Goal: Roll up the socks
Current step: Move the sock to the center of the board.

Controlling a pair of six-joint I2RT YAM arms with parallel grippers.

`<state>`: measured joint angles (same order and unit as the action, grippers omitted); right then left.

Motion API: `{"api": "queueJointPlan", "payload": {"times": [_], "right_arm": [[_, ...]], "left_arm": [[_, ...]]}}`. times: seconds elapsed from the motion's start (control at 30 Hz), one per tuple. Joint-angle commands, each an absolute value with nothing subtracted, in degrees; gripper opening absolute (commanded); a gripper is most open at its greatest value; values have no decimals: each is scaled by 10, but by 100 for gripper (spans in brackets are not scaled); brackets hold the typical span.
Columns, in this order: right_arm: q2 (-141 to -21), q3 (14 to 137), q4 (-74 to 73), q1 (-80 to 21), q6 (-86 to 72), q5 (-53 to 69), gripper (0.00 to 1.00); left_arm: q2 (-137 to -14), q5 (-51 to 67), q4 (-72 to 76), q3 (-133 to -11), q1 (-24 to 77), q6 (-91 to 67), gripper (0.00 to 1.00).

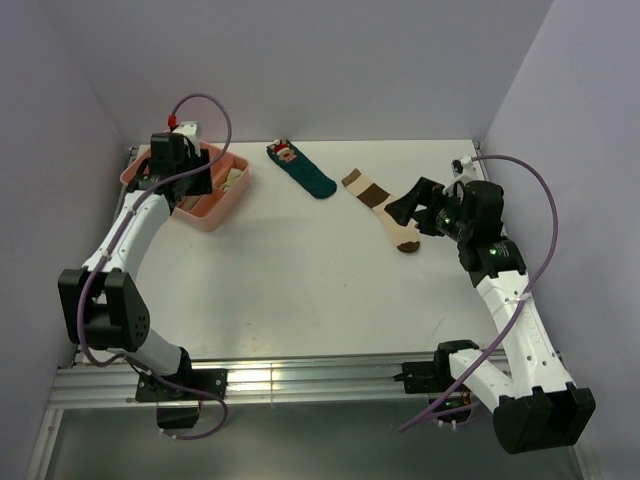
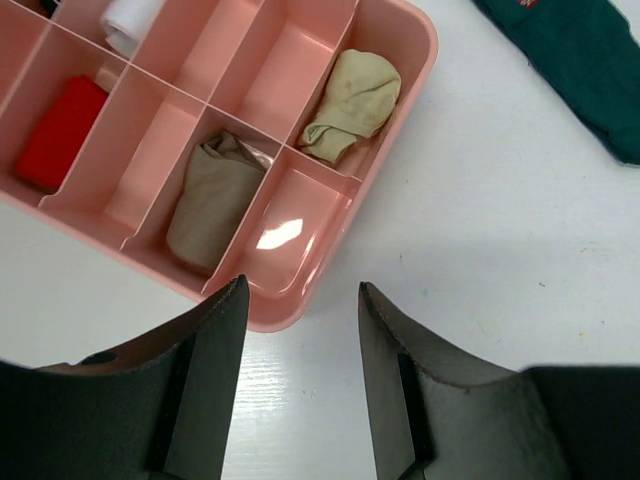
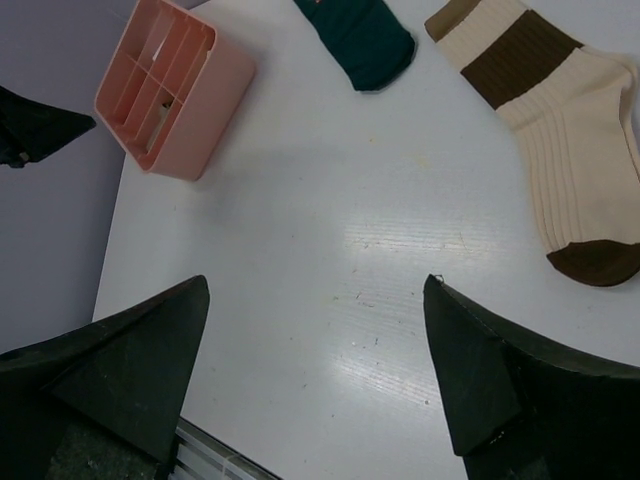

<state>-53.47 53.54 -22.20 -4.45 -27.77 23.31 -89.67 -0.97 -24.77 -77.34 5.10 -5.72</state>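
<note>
Banded sock [image 3: 560, 130] lies flat; teal sock [image 1: 305, 172] bears perhaps a small figure.

My white desk [image 1: 300, 270], pale lavender walls [image 1: 350, 60] on three sides, aluminium rail [image 1: 300, 380] along near edge, overhead glare.

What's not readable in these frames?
- Top view: left arm covers part of the pink divider tray; its contents are too small to identify.
- Top view: right arm hides part of the banded sock.
- Left wrist view: teal sock cut off by the top and right edges; white item in the tray cut off by the top edge.
- Right wrist view: teal sock's upper part out of frame.
</note>
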Motion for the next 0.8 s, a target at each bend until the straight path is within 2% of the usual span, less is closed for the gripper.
{"api": "queueJointPlan", "payload": {"times": [0.0,0.13,0.3,0.77], "right_arm": [[-523,554,-231,-41,-274,228,96],[-512,558,-236,-40,-272,217,100],[-517,567,-238,-40,-269,202,100],[-613,566,-199,-41,-300,135,90]], "left_arm": [[-839,-26,-236,-754,51,-73,53],[-801,-25,-240,-734,51,-86,53],[-724,-26,-240,-707,51,-105,54],[-520,-36,-296,-610,53,-142,63]]}}
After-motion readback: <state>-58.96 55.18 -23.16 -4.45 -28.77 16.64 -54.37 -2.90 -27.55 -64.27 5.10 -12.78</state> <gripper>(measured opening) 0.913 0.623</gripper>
